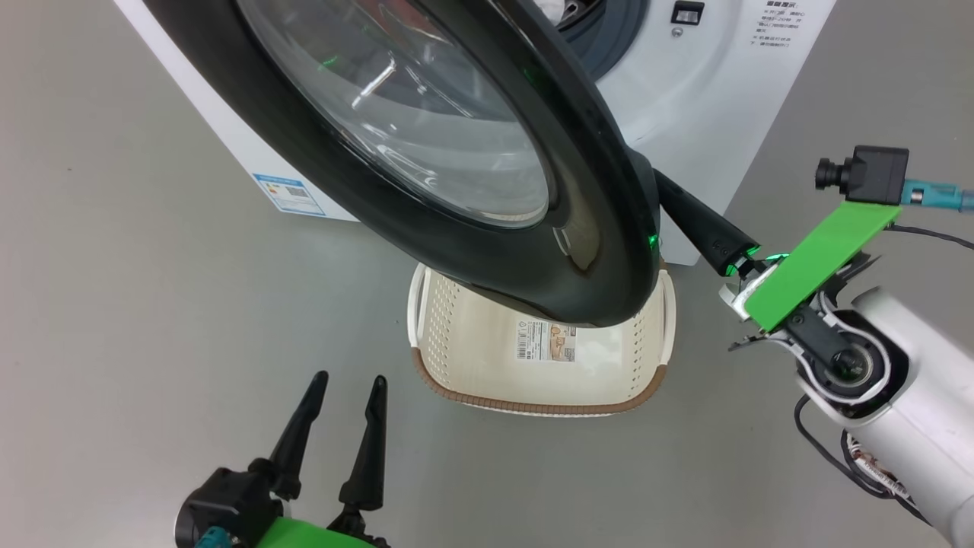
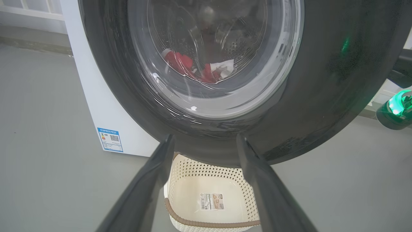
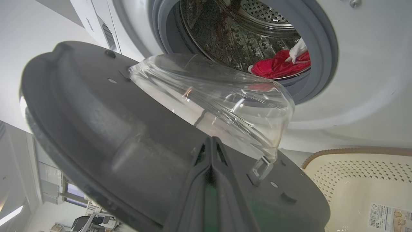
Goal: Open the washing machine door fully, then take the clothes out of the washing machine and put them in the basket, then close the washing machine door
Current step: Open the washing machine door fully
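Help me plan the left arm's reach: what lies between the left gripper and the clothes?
The washing machine door: in the left wrist view its glass window stands between the left gripper and the clothes, seen through it.

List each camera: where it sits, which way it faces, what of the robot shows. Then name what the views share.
Head: on the head, facing down at door, basket and washer; left gripper open at lower left, right forearm at right.
Left wrist: low, facing the door's outer glass, clothes behind it; own spread fingers.
Right wrist: behind the door, facing sideways at its inner side and the drum; own right gripper, shut.
Shared: all show door and basket; both wrists show clothes.
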Controlling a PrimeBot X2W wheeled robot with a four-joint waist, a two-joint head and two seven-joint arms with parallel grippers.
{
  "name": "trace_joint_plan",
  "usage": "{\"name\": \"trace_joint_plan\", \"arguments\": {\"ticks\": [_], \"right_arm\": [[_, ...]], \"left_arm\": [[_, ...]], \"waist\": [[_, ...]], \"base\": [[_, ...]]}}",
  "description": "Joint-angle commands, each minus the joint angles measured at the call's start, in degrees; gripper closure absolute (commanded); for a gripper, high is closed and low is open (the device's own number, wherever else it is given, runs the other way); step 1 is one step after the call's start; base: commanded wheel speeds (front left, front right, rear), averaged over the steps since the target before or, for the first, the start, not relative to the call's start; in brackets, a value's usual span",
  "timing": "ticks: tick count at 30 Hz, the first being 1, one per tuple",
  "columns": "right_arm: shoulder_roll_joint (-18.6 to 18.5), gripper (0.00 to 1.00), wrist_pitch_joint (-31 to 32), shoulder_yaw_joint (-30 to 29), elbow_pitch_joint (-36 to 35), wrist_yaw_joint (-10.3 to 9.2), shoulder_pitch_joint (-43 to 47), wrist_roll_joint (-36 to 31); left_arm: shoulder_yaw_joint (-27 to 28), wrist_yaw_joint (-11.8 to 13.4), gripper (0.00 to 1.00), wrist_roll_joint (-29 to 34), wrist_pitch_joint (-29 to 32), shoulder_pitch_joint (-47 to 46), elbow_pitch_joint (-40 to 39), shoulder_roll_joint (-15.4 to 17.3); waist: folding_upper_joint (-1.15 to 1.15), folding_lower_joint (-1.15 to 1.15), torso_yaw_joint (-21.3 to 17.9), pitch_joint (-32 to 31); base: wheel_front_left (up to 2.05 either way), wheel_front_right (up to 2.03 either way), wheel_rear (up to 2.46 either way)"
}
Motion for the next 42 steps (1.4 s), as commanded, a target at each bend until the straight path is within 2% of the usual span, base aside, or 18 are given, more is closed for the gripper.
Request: {"name": "trace_joint_plan", "arguments": {"ticks": [1, 10, 17, 42], "right_arm": [[0.3, 1.00, 1.0, -0.2, -1.5, 0.39, 0.3, 0.8], [2.4, 1.00, 13.8, -3.7, -1.4, 0.39, 3.6, 4.3], [4.8, 1.00, 20.1, -6.8, -0.9, 0.39, 6.5, 3.0], [12.9, 1.00, 26.7, -9.5, 0.0, 0.39, 12.3, -2.5]], "left_arm": [[1.6, 0.5, 0.00, -0.3, -0.4, -1.0, -1.3, 0.4], [1.5, 0.7, 0.00, -0.3, -0.4, -0.3, -1.1, 0.4], [1.3, 0.9, 0.00, -0.3, -0.4, 0.8, -1.0, 0.4], [1.1, 1.4, 0.00, 0.1, -0.4, 4.3, -0.5, 0.4]], "waist": [[0.00, 0.00, 0.1, -0.1], [0.00, 0.00, 0.9, -1.5], [0.00, 0.00, 2.1, -3.2], [0.00, 0.00, 9.8, -8.4]], "base": [[0.00, 0.00, 0.00], [0.00, 0.00, 0.00], [0.00, 0.00, 0.00], [0.00, 0.00, 0.00]]}}
